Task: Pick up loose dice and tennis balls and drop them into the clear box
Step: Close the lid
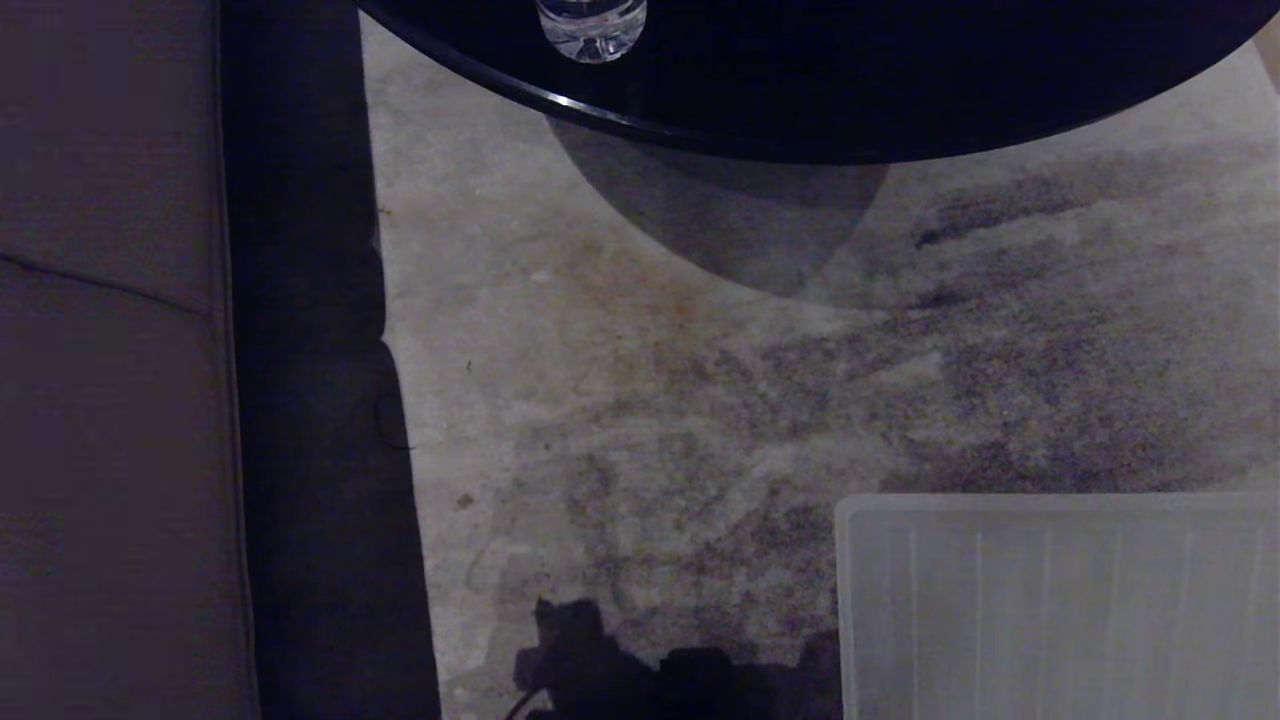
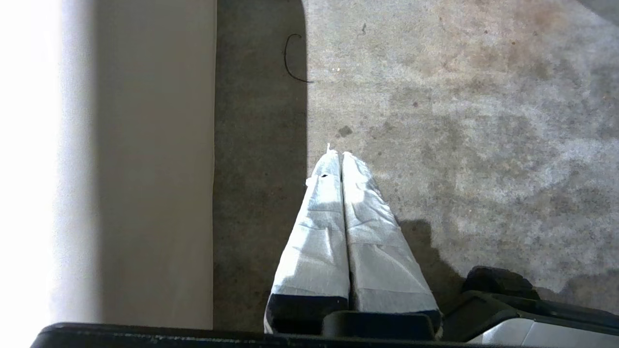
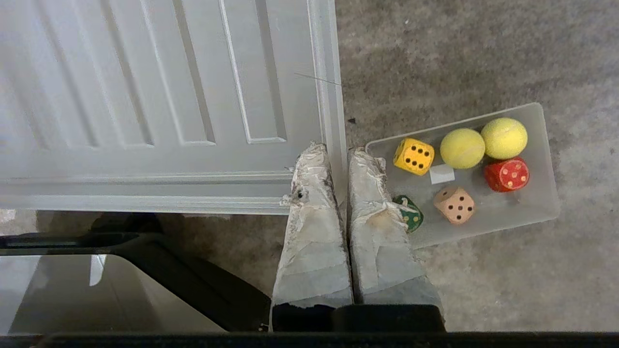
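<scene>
- Right claw (image 3: 344,150) is closed, tips nearly together, holding nothing, hanging over the carpet (image 3: 459,53) between the ribbed lid (image 3: 159,96) and the clear box (image 3: 541,203).
- Left claw (image 2: 338,155) is pressed closed and empty above carpet, near a sofa (image 2: 154,169).
- Box holds two tennis balls (image 3: 462,148) along its far edge, with yellow (image 3: 414,155), red (image 3: 507,174), tan (image 3: 454,205) and green (image 3: 411,215) dice.

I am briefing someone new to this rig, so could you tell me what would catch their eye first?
The clear box on the carpet, already holding two tennis balls and four dice in yellow, red, tan and green. Beside it lies the big ribbed lid panel, with the right gripper above, jaws shut.
</scene>
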{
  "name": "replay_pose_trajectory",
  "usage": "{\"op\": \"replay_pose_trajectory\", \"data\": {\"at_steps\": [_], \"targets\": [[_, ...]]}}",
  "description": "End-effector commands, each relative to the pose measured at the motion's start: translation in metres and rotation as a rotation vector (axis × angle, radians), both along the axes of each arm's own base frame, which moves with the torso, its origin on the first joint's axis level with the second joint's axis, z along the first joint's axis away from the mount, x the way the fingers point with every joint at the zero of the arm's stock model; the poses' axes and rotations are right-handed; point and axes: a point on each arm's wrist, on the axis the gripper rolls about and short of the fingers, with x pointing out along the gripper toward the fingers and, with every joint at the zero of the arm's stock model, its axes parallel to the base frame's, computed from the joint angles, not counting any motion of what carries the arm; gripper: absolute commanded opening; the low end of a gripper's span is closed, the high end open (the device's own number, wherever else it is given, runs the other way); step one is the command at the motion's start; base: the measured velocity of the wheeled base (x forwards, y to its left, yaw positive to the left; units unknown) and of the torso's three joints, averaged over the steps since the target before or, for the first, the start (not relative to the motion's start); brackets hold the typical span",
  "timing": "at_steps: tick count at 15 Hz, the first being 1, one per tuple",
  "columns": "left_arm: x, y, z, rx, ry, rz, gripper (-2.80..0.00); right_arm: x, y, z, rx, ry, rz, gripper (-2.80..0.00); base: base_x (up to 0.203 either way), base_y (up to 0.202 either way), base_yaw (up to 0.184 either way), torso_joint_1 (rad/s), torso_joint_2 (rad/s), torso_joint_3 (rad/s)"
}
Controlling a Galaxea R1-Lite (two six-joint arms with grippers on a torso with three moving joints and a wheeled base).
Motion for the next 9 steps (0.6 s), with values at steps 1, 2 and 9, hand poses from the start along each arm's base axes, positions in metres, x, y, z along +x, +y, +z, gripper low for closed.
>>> {"op": "replay_pose_trajectory", "data": {"at_steps": [1,2,9], "targets": [[0.0,0.0,0.0001,-0.001,-0.001,0.0,-2.8,0.0001,0.0,0.0,0.0,0.001,0.001,-2.8,0.0,0.0,0.0,0.0,0.0,0.0],[0.0,0.0,0.0001,-0.001,-0.001,0.0,-2.8,0.0001,0.0,0.0,0.001,0.001,0.001,-2.8,0.0,0.0,0.0,0.0,0.0,0.0],[0.0,0.0,0.0001,-0.005,-0.002,0.002,-2.8,0.0001,0.0,0.0,0.001,0.001,0.001,-2.8,0.0,0.0,0.0,0.001,0.0,0.036]]}}
